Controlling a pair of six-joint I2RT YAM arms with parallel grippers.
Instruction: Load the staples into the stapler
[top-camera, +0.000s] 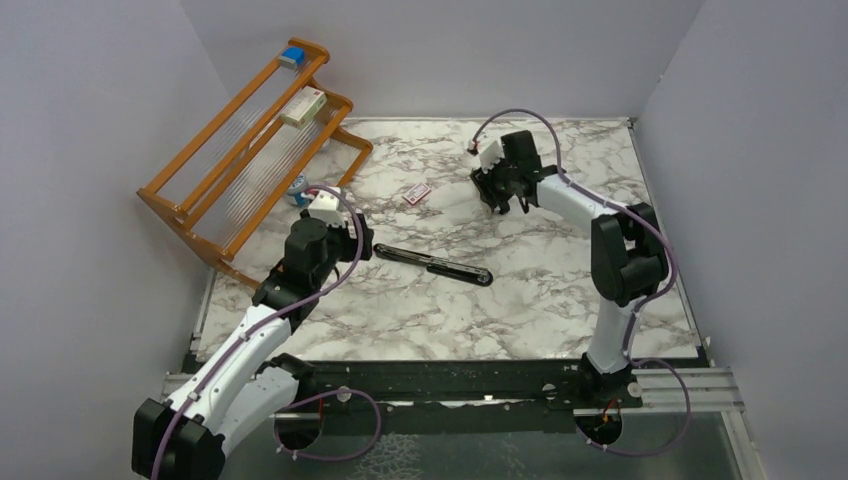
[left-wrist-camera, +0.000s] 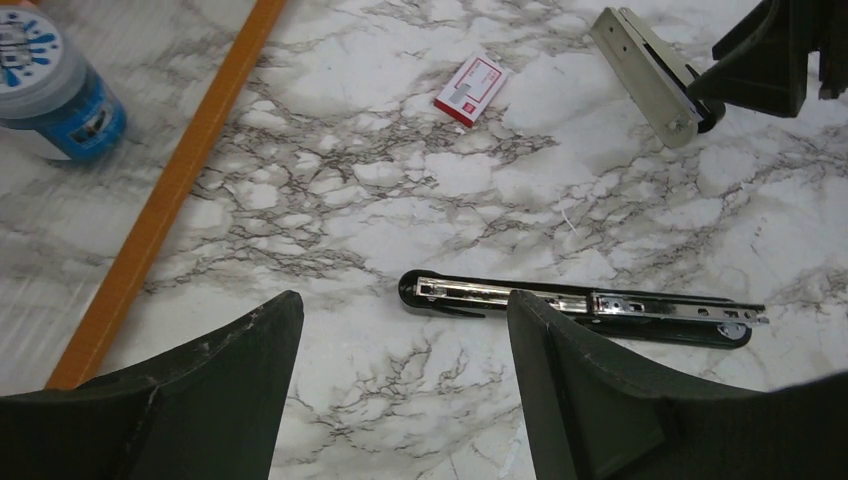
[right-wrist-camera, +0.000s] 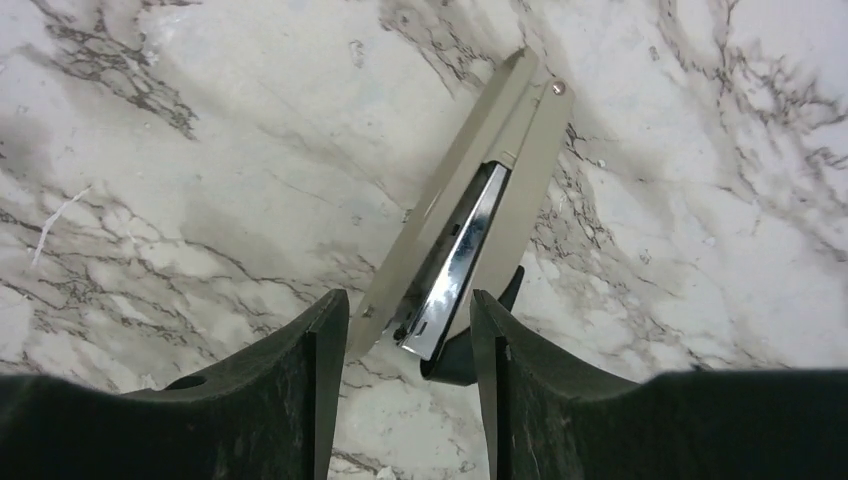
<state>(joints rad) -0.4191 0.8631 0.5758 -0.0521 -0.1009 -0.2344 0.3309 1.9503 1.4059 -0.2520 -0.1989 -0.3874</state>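
Beyond parted left jaws lies the stapler (left-wrist-camera: 620, 303); right jaws hover above grey tool (right-wrist-camera: 470, 220).

Stapler (top-camera: 435, 264) lies flat mid-table (top-camera: 560, 290), lengthwise L-R, just right of L gripper (left-wrist-camera: 402, 295). Staple packet (top-camera: 417, 193) sits behind it, well apart, btwn rack (top-camera: 250, 150) & R gripper (right-wrist-camera: 408, 300). Rack stands at back-L of table w/ box (top-camera: 303, 108) on it; jar (top-camera: 297, 187) on table beside rack. Stapler-like tool (right-wrist-camera: 470, 230) lies on table, below R gripper's parted fingers, right of packet.
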